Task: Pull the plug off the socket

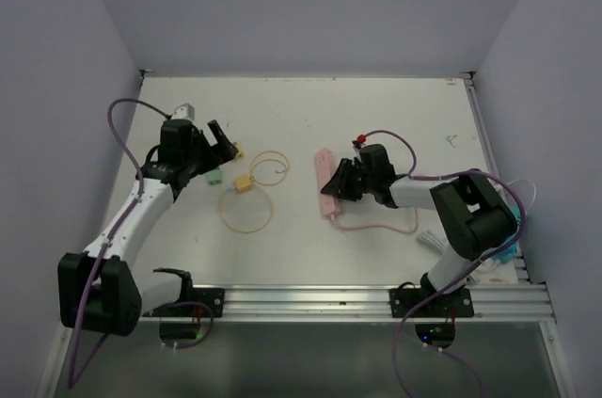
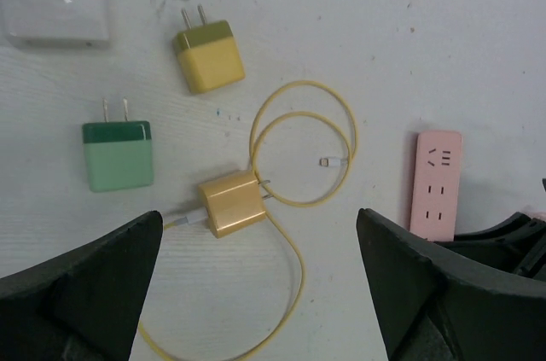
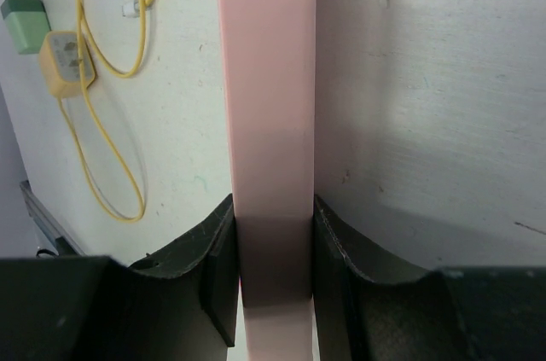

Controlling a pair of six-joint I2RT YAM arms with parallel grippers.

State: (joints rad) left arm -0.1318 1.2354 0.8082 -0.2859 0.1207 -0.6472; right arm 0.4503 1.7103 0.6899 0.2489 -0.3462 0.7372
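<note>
Plainly, left gripper [image 2: 260, 216] spread wide above small yellow square plug [image 2: 230, 205] lying free on white table [image 1: 395, 106], thin yellow cable [image 2: 302, 83] looped beside it, long pink plastic power strip [image 3: 266, 79] well apart, clamped by right gripper [image 3: 273, 207], bare tabletop between.

Finding: a robotics laboratory test cell. A white table [image 1: 395, 116], scuffed and marked, is enclosed by plain lilac panels [image 1: 310, 3] across the top and both sides of the overhead frame. A left arm [image 1: 141, 205] and a right arm [image 1: 470, 219] are bolted to an aluminium extrusion rail [image 1: 310, 299] along the lower edge. Purple cabling [image 1: 111, 119] is left exposed at upper left and lower right. Only small test items are laid out at centre, among them a pink power strip [image 1: 325, 182], two yellow chargers [image 2: 230, 203] and a green charger [image 2: 118, 156].
</note>
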